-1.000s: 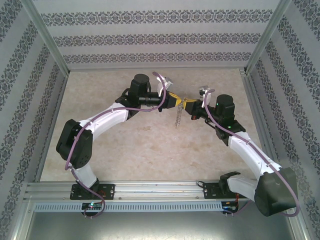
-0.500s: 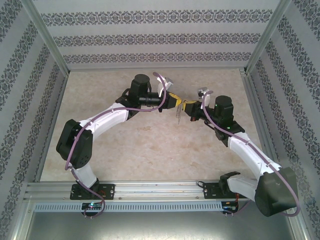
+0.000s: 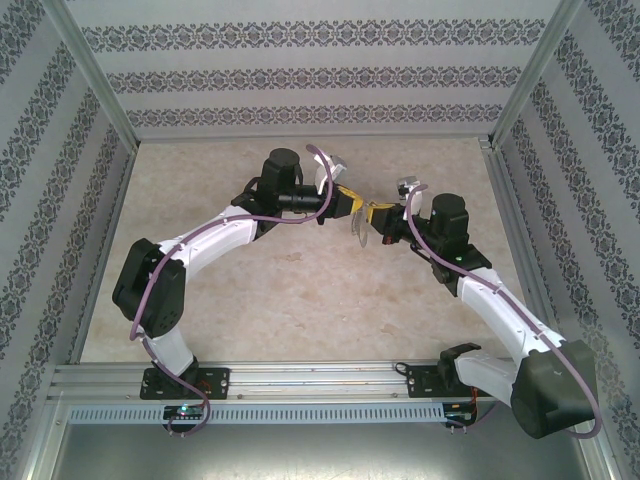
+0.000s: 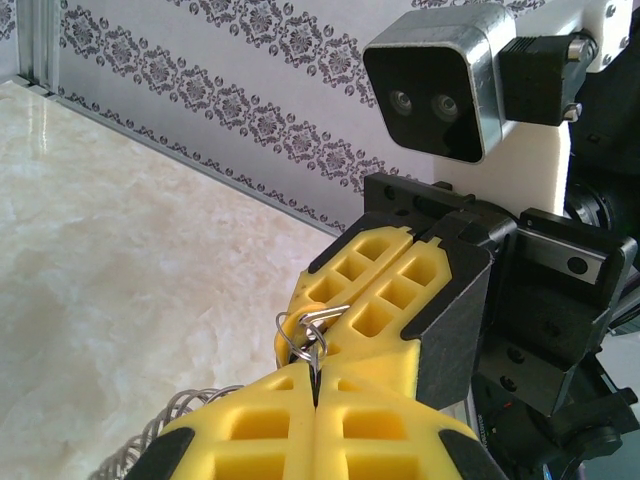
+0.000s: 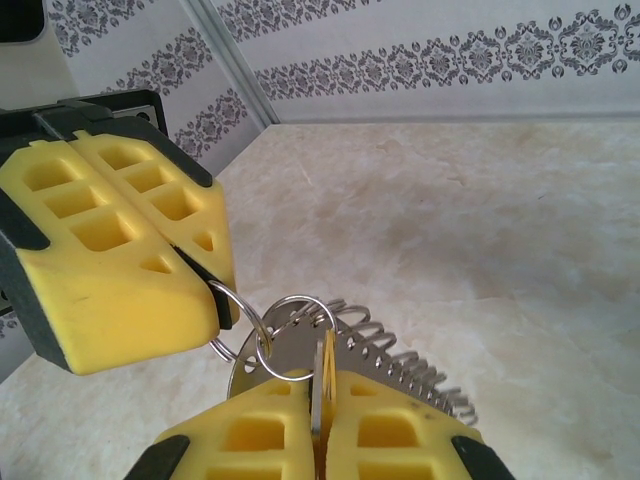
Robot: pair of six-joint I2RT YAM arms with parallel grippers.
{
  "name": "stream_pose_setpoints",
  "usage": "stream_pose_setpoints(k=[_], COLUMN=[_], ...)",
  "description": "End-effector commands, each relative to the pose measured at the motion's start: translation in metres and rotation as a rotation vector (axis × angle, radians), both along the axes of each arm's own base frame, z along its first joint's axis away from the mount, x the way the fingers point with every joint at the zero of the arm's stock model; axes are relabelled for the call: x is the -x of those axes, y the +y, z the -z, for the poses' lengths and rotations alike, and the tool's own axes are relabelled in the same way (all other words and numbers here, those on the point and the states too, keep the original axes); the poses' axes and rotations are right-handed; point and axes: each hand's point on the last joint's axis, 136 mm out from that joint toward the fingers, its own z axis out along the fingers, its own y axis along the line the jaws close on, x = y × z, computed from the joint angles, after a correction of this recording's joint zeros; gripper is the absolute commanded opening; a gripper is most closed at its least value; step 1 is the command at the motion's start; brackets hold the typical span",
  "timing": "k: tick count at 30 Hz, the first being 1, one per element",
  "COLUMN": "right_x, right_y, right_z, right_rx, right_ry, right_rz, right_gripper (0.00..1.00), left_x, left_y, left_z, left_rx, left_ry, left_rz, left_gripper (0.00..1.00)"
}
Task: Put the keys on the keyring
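Right arm is sitting slightly farther out than a second ago, the chain hanging shorter above the table. Left gripper is pinching the keyring; right gripper is clamping the key. Threading seems underway; next, sliding the key along the ring.

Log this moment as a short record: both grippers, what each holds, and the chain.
left gripper: shut, pinching a silvery ring
right gripper: shut on a thin flat piece seen edge-on, probably the key
chain: hangs from the ring, beside the right gripper
arms: fingertips nearly meeting above the table
key threaded on ring: cannot tell
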Motion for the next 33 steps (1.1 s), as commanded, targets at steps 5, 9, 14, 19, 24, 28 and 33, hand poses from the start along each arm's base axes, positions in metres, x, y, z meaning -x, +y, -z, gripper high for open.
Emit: stream_pose_setpoints(k=[5, 9, 14, 19, 24, 28, 33], right_x=[-0.005, -0.006, -0.006, -0.008, -0.009, -0.012, -0.015], right_y=[0.014, 0.019, 0.017, 0.005, 0.0, -0.004, -0.004], right_z=[-0.023, -0.022, -0.019, -0.018, -0.017, -0.015, -0.018], right_rx=[-0.007, -0.004, 0.012, 0.051, 0.085, 0.115, 0.128], right_ry=[-0.051, -0.05, -0.048, -0.042, -0.027, -0.018, -0.013], right_rz=[-0.034, -0.045, -0.033, 0.007, 0.025, 0.039, 0.041], right_gripper=[0.0, 0.0, 0.0, 0.0, 0.0, 0.0, 0.0], left_x=[0.017, 0.018, 0.018, 0.017, 0.015, 0.015, 0.016], left_y=[-0.007, -0.008, -0.008, -0.006, -0.005, -0.003, -0.001], left_z=[-0.026, -0.025, -0.024, -0.018, -0.016, -0.013, -0.009], left_rx=[0.032, 0.03, 0.024, -0.016, -0.046, -0.079, -0.105], left_ry=[-0.056, -0.054, -0.054, -0.066, -0.083, -0.09, -0.093], left_rz=[0.056, 0.06, 0.06, 0.053, 0.048, 0.049, 0.053], left_gripper=[0.0, 0.0, 0.0, 0.0, 0.0, 0.0, 0.0])
